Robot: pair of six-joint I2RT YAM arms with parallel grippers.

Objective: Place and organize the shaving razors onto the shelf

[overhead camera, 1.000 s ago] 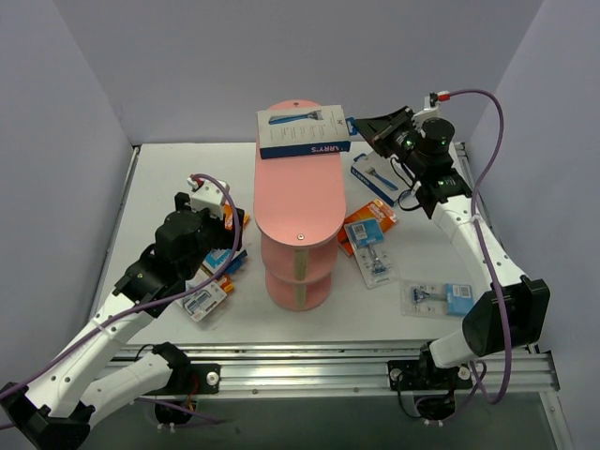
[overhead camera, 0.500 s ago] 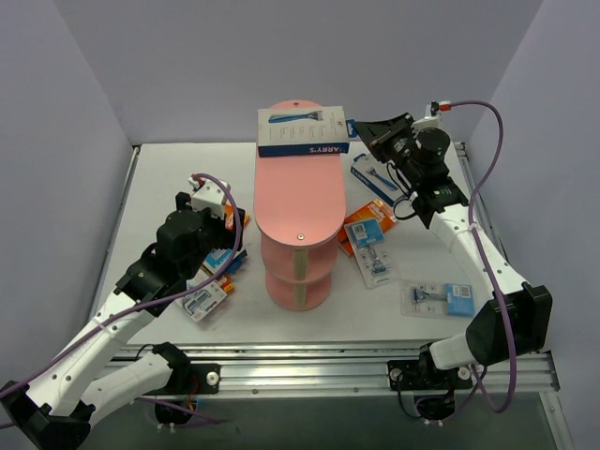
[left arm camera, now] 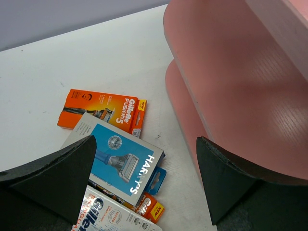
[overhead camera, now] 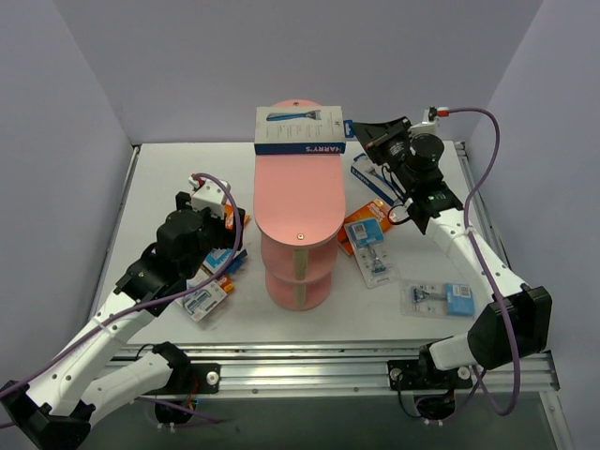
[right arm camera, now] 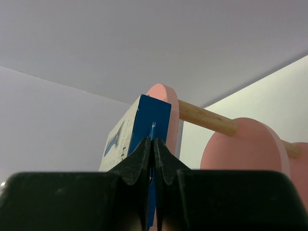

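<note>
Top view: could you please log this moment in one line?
right hand: shut, at Harry's box on shelf top | left hand: open

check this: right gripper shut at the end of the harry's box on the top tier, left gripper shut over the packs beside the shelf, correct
Not quite: the left gripper is open, fingers wide apart over the packs, per the left wrist view. The right gripper is shut at the end of the Harry's box on the top tier.

Top view high, near side, looking down; wrist views close (opposite sides); all share shelf
</note>
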